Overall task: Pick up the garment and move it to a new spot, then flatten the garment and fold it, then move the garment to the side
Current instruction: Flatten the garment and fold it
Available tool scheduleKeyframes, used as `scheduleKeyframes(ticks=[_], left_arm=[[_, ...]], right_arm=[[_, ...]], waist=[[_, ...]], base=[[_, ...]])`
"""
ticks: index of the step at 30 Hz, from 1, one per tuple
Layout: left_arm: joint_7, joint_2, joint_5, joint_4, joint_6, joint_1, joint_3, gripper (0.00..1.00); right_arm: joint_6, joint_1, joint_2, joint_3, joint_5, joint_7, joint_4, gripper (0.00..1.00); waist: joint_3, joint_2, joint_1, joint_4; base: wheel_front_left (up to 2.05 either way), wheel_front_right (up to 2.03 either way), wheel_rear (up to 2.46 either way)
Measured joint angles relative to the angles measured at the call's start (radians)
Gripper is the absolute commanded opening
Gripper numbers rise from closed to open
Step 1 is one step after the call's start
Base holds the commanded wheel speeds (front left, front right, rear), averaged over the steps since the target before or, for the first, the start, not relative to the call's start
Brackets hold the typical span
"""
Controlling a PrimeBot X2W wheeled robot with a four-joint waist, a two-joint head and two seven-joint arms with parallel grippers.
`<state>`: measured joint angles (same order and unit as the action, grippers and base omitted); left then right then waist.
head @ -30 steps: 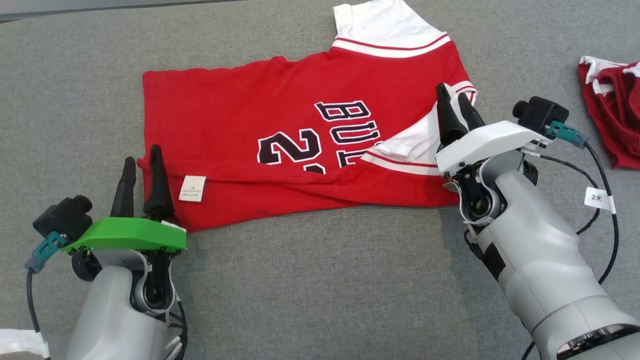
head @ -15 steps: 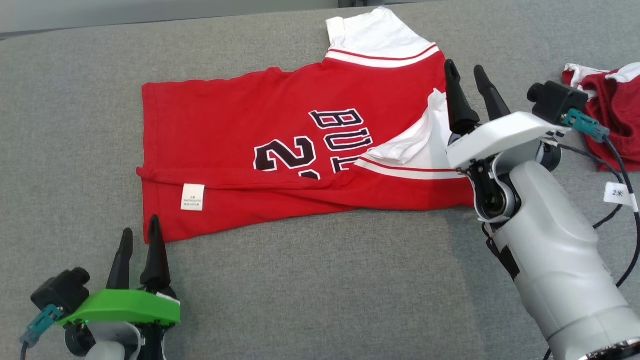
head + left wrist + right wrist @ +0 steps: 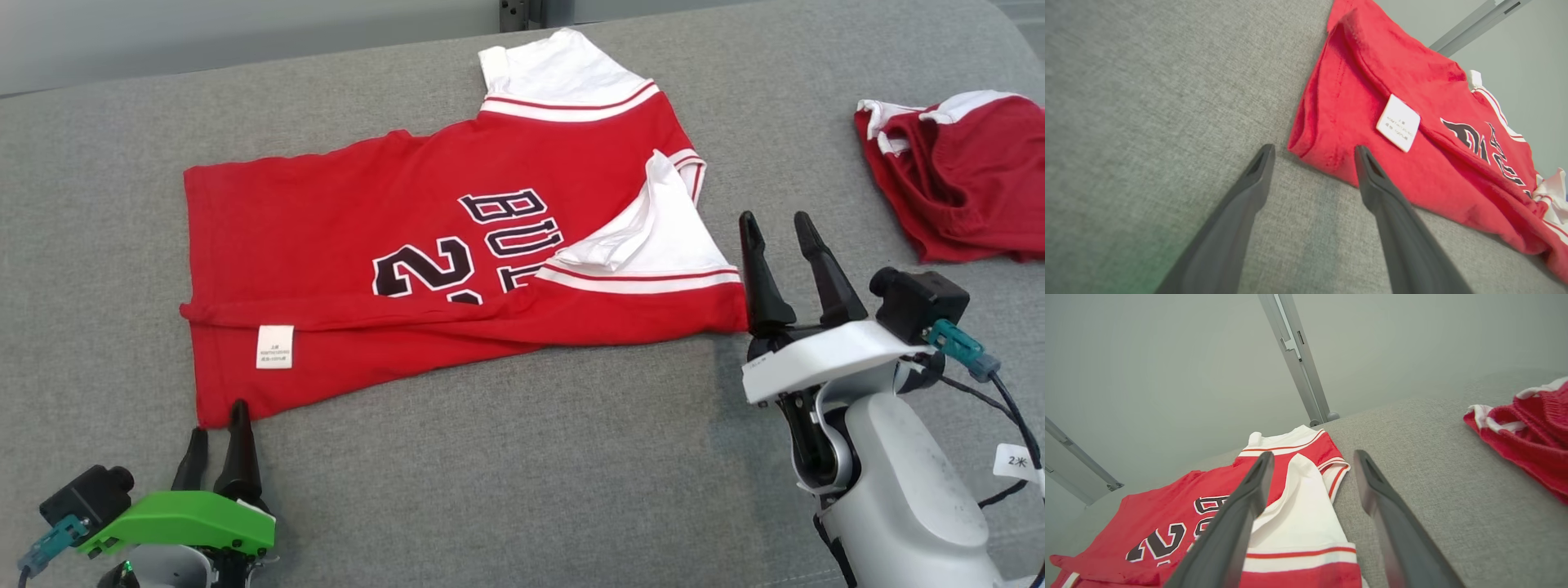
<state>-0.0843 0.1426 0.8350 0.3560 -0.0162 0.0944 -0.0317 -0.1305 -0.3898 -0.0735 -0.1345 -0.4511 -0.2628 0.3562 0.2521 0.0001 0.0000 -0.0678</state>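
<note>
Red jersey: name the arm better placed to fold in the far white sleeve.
Right, probably. The right pincer stands open just off the jersey's sleeve end, nearer the far sleeve. The left pincer, also open, sits by the hem corner at the opposite end.

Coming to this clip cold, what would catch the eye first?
A red jersey with white sleeves and black lettering lies partly folded across the grey fabric surface. Both grippers stand open, the left gripper at its near left corner, the right gripper beside its right edge. A crumpled red garment lies far right.
</note>
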Motion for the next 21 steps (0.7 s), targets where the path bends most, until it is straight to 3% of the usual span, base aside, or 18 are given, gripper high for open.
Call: scheduleKeyframes(ticks=[1, 2, 3, 4, 7, 21], left_arm=[[0.001, 0.001, 0.001, 0.003, 0.000, 0.003, 0.002, 1.00], [0.001, 0.002, 0.005, 0.007, 0.000, 0.005, 0.003, 0.91], [0.000, 0.002, 0.011, 0.009, 0.000, 0.008, 0.007, 0.74], [-0.002, 0.002, 0.016, 0.013, 0.000, 0.011, 0.010, 0.48], [-0.011, 0.007, 0.017, 0.024, 0.000, 0.019, 0.012, 0.00], [-0.065, 0.018, -0.012, -0.082, -0.009, 0.024, 0.004, 0.00]], right_arm=[[0.000, 0.013, 0.002, 0.004, 0.008, 0.000, -0.006, 1.00], [0.000, 0.026, 0.003, 0.009, 0.017, 0.000, -0.010, 1.00], [0.000, 0.038, 0.005, 0.013, 0.023, 0.000, -0.013, 1.00], [0.000, 0.048, 0.006, 0.016, 0.027, 0.000, -0.013, 1.00], [0.000, 0.077, 0.008, 0.030, 0.037, 0.020, -0.004, 1.00], [0.000, 0.089, 0.022, 0.039, 0.054, 0.105, 0.139, 1.00]], waist=[[0.002, 0.0000, 0.0000, -0.006], [0.004, 0.0000, 0.0000, -0.013], [0.006, 0.0000, 0.0000, -0.019], [0.008, 0.0000, 0.0000, -0.024], [0.014, 0.0000, 0.0000, -0.034], [0.029, 0.0000, 0.0000, 0.010]], base=[[0.00, 0.00, 0.00], [0.00, 0.00, 0.00], [0.00, 0.00, 0.00], [0.00, 0.00, 0.00], [0.00, 0.00, 0.00], [0.00, 0.00, 0.00]])
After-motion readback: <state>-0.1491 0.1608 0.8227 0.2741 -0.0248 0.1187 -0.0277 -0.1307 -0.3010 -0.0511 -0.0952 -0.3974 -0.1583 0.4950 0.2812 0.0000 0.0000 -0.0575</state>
